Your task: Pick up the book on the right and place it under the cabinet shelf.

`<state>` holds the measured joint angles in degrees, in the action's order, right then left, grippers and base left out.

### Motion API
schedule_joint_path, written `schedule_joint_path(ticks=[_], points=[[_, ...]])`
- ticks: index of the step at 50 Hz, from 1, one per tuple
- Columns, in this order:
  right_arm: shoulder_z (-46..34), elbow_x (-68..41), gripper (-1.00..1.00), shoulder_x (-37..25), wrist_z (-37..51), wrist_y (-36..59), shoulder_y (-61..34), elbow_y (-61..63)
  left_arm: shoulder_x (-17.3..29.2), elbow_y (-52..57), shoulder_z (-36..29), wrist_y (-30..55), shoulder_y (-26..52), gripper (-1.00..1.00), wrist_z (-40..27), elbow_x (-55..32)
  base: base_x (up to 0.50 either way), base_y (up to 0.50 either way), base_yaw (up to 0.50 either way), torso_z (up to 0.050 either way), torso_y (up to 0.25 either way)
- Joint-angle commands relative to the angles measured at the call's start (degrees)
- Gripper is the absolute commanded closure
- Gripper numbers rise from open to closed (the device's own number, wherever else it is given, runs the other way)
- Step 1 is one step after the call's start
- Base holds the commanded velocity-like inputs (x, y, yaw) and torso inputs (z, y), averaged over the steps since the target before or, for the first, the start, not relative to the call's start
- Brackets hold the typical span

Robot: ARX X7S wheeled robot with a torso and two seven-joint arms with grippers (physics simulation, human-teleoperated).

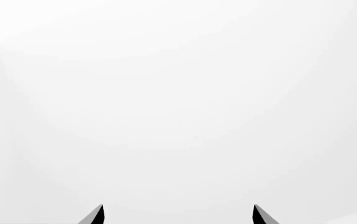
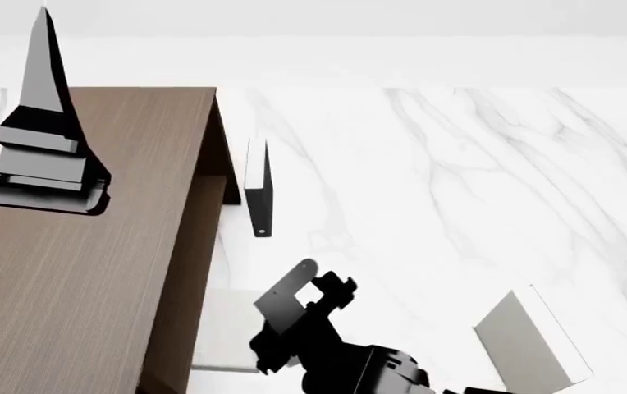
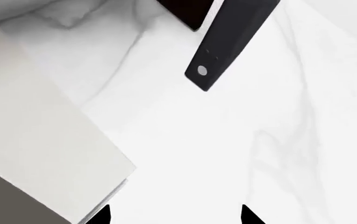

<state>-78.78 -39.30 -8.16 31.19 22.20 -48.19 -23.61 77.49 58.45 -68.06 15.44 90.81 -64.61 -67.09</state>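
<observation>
1. While the right gripper (image 2: 311, 285) hangs low over the marble tabletop (image 2: 456, 164), its 2 fingertips stand well apart in the right wrist view and nothing lies between them. I read it as released.
2. The book (image 2: 226, 328), off-white and lying flat, sits to the left of that gripper, just beside it and between it and the cabinet shelf (image 2: 84, 246).
3. Its left edge meets the foot of the cabinet's side panel in the head view. I cannot tell how much of it, if any, is tucked under the plank top.
4. Its long edge seems to run roughly along the cabinet's side. My own arm hides its near end, so I hold that loosely.
5. The left gripper (image 1: 178, 217) is raised above the cabinet top, well apart from the book. Its tips are spread too and it is empty, with only blank white ahead of its camera. The right arm is plainly the nearer 1 for any further work.
6. Two other books sit apart from this spot. The thin black book (image 2: 257, 193) stands on edge farther back by the cabinet's corner, and the greyer pale book (image 2: 522, 345) lies off to the right.
7. My judgement is that the move ahead turns on the book's offset. If it needs to go further under, I would push or carry it leftward, toward the cabinet, with its long edge kept parallel to the panel so that a corner does not catch.
</observation>
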Motion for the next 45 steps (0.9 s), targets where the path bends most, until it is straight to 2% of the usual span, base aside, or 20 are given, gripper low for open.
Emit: schedule_joint_path(ticks=[1, 45], points=[[0.28, -0.71, -1.0, 1.82, 0.24, -0.43, 0.26, 0.55, 0.31, -0.15, -0.31, -0.46, -0.31, -1.0, 0.1, 0.45, 0.0, 0.0, 0.0, 0.0, 0.0], [-1.74, -0.21, -1.0, 7.97, 0.24, -1.89, 0.95, -3.56, 0.5, 0.16, -0.71, -0.25, 0.25, -1.0, 0.18, 0.09, 0.0, 0.0, 0.0, 0.0, 0.0]])
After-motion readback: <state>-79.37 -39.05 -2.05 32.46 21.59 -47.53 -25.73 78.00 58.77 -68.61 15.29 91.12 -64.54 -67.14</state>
